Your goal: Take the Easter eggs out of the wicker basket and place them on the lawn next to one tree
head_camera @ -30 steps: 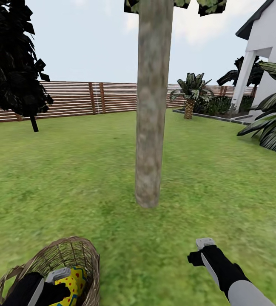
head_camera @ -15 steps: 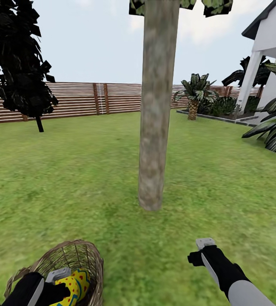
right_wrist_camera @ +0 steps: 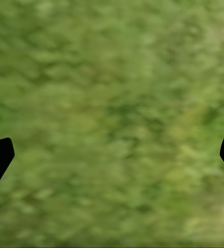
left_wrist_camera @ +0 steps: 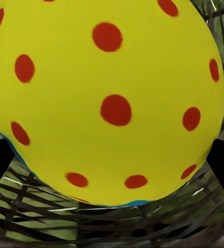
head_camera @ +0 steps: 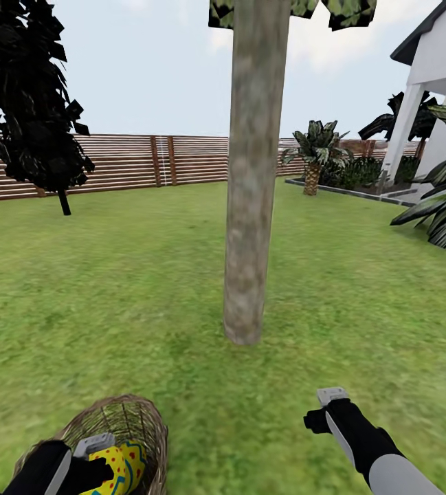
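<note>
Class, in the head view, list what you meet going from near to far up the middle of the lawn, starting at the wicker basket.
Wicker basket → tree trunk → wooden fence.

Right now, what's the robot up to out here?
The left gripper is down inside the wicker basket on the lawn, with a yellow Easter egg between its fingers. The right gripper hangs open over bare grass. The tree stands just ahead; no egg shows at its base.
</note>
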Motion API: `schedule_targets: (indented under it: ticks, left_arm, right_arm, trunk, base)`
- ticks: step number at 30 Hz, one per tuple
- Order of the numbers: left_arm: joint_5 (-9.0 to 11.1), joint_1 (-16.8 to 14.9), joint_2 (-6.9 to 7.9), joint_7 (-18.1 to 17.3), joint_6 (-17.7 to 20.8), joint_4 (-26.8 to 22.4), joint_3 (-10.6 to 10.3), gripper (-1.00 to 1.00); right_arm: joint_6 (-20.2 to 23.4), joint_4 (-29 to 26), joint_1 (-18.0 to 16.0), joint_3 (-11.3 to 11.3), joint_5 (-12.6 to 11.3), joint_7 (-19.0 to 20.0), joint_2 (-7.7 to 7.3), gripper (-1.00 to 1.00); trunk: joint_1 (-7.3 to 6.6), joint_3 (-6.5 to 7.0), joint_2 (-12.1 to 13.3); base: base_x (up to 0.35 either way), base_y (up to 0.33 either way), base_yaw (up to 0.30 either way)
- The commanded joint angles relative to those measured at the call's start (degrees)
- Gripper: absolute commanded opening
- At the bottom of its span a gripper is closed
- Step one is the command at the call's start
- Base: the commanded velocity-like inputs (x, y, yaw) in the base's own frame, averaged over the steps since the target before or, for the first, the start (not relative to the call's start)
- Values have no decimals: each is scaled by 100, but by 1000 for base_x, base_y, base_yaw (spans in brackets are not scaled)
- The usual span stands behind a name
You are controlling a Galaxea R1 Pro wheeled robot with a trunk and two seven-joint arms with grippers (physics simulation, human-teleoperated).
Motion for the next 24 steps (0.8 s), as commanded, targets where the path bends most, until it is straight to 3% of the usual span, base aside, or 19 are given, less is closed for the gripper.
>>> schedule_targets:
  ticks: [1, 24]
  left_arm:
    - [12, -1, -2, -11, 31, -5, 13, -100]
    - [12, 2, 5, -11, 31, -13, 13, -100]
  right_arm:
    - [35, -9, -3, 27, 34, 2, -4, 100]
    - [-105, 141, -1, 35, 41, 3, -2, 100]
  trunk:
    - [-23, 13, 39]
    - [-529, 426, 961]
  base:
    - [0, 0, 0]
    - [0, 0, 0]
